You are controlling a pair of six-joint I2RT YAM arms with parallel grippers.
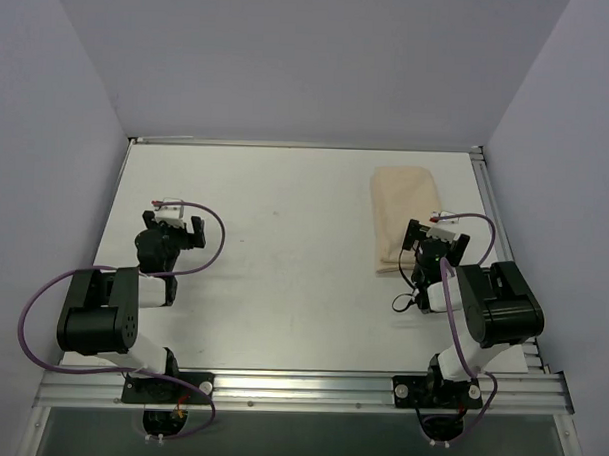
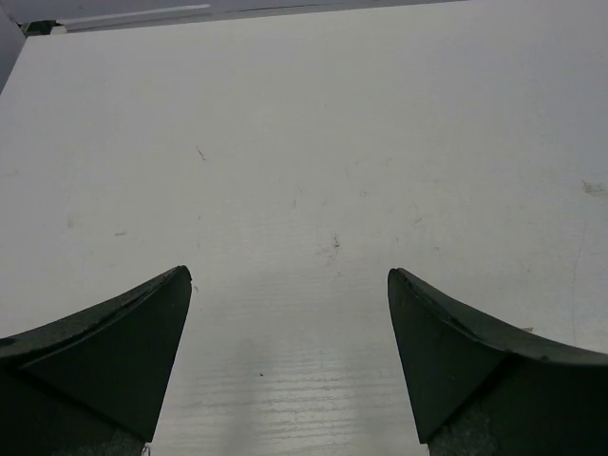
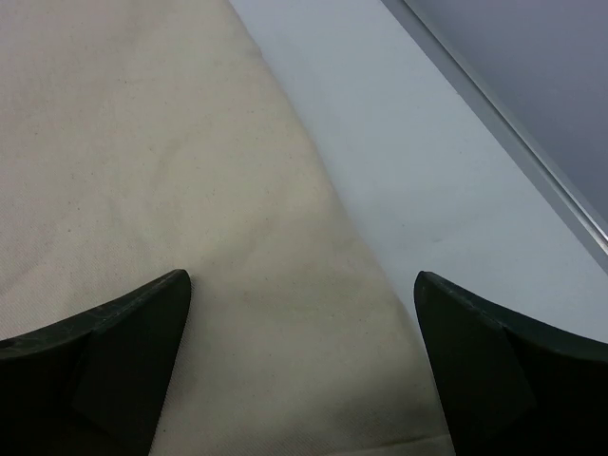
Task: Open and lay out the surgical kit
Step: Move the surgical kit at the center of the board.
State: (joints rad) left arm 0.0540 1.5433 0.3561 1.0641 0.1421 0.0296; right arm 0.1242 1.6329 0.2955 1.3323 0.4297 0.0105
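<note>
The surgical kit (image 1: 403, 211) lies as a folded beige cloth wrap on the right half of the table, closed, its contents hidden. In the right wrist view the wrap (image 3: 171, 180) fills the left and centre. My right gripper (image 1: 422, 248) hovers over the wrap's near right corner, open, with nothing between its fingers (image 3: 123, 351); its midpoint (image 3: 302, 285) sits above cloth. My left gripper (image 1: 175, 223) is open over bare table on the left side, far from the kit. In the left wrist view its midpoint (image 2: 290, 280) shows only white tabletop.
The white table (image 1: 283, 267) has a metal frame rail (image 1: 490, 209) along its right edge and grey walls on three sides. The rail (image 3: 513, 133) runs close to the wrap's right side in the right wrist view.
</note>
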